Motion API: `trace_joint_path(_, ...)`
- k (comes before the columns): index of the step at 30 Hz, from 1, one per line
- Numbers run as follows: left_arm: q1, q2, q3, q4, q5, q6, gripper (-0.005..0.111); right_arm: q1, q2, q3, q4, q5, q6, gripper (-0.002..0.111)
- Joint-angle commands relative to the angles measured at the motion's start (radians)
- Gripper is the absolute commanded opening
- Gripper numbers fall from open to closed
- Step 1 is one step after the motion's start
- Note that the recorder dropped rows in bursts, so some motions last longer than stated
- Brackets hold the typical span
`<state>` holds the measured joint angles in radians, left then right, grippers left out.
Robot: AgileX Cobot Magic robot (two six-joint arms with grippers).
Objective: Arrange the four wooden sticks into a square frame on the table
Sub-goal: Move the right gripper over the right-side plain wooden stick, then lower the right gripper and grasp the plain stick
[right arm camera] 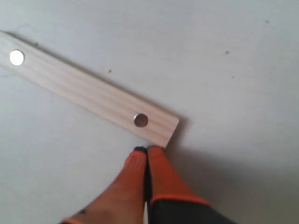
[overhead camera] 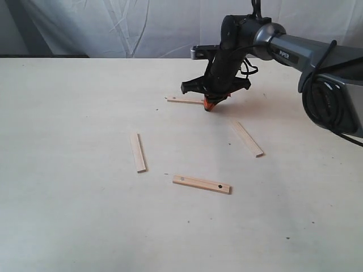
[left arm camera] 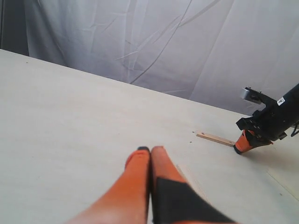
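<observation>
Four wooden sticks lie apart on the table [overhead camera: 68, 170]: a far one [overhead camera: 184, 100], a right one [overhead camera: 247, 139], a left one [overhead camera: 138, 152] and a near one with holes [overhead camera: 202, 183]. They form no square frame. My right gripper [overhead camera: 209, 106] is shut and empty, its orange tips down at the far stick's right end. In the right wrist view the gripper [right arm camera: 147, 149] touches the end edge of that holed stick [right arm camera: 93, 95]. My left gripper [left arm camera: 150, 150] is shut on nothing above bare table, and the exterior view does not show it.
A wrinkled white cloth [overhead camera: 142, 28] hangs behind the table's far edge. The right arm [overhead camera: 306, 56] reaches in from the right side. The left wrist view shows the far stick [left arm camera: 215, 138] with the right gripper's orange tip [left arm camera: 244, 143] at its end.
</observation>
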<state>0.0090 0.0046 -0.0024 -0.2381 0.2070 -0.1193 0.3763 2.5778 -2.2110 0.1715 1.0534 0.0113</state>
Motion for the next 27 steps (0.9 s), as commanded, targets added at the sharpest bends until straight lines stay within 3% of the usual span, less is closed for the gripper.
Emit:
trace_joint_path(1, -0.006, -0.005, 0.002, -0.005, -0.006, 0.000, 0.000, -0.004, 0.010, 0.001, -0.025, -0.002, 0.006, -0.001)
trace_joint_path(8, -0.006, -0.005, 0.002, -0.005, -0.006, 0.000, 0.000, -0.019, -0.012, 0.001, -0.026, -0.022, 0.029, -0.001)
trace_joint_path(16, -0.006, -0.005, 0.002, -0.005, -0.006, 0.000, 0.000, -0.027, -0.147, 0.004, -0.100, 0.168, 0.095, -0.001)
trace_joint_path(18, -0.006, -0.005, 0.002, -0.005, -0.006, 0.000, 0.000, -0.027, -0.210, 0.058, -0.121, 0.168, 0.095, 0.003)
trace_joint_path(20, -0.006, -0.005, 0.002, -0.006, -0.002, 0.000, 0.000, -0.027, -0.273, 0.173, -0.121, 0.168, 0.085, 0.018)
trace_joint_path(21, -0.006, -0.005, 0.002, -0.006, -0.002, 0.000, 0.000, -0.027, -0.324, 0.289, -0.121, 0.168, 0.067, 0.027)
trace_joint_path(23, -0.006, -0.005, 0.002, -0.006, -0.002, 0.000, 0.000, -0.027, -0.407, 0.473, -0.121, 0.109, 0.039, 0.034)
trace_joint_path(27, -0.006, -0.005, 0.002, -0.006, -0.002, 0.000, 0.000, -0.027, -0.493, 0.689, -0.128, -0.081, -0.011, 0.035)
